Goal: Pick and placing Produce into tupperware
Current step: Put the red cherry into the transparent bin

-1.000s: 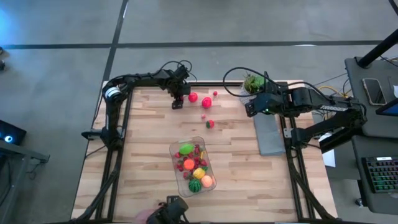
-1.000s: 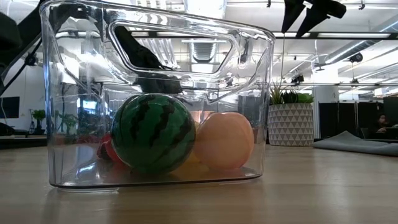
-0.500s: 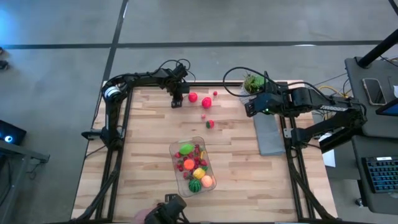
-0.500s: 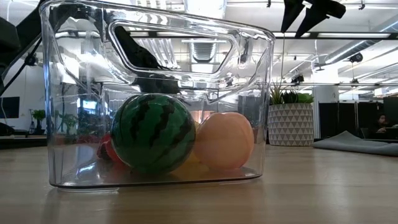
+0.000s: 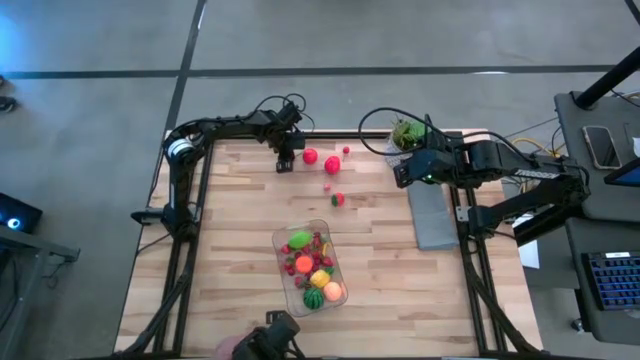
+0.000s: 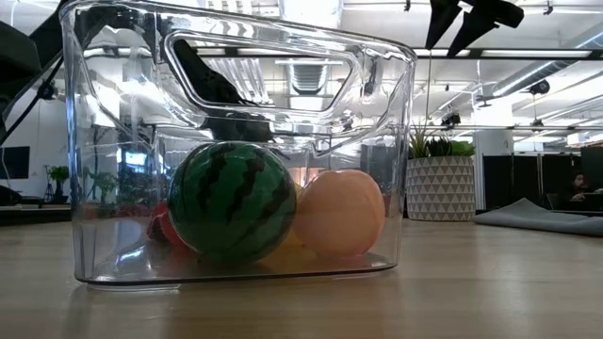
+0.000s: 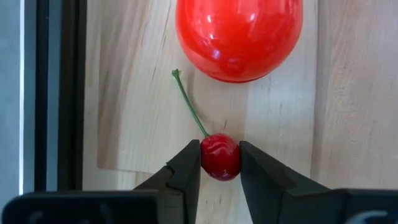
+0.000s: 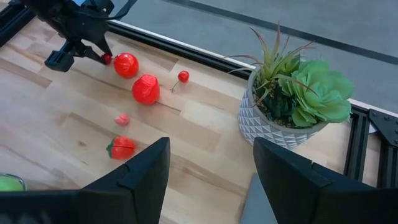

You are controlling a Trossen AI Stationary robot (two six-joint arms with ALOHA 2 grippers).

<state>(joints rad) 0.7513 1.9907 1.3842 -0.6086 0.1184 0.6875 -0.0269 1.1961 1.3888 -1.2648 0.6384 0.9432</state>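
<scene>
Cherry (image 7: 219,155) sat pinched btwn left gripper (image 7: 219,163) jaws.
Stem trailed fwd toward red ball (image 7: 239,34); tupperware (image 5: 311,264) well apart; right gripper (image 8: 208,177) waited, jaws apart.

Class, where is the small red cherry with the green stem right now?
The small red cherry is clamped in the left end effector at the table's far-left edge, beside a glossy red round fruit.

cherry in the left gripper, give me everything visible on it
The cherry is small, round, glossy red, plastic-looking, with a thin green stem angling away over the wooden table. It sits on the table at the far edge, pinched on both sides by the left gripper fingers, beside a larger red ball, not touching it.
</scene>
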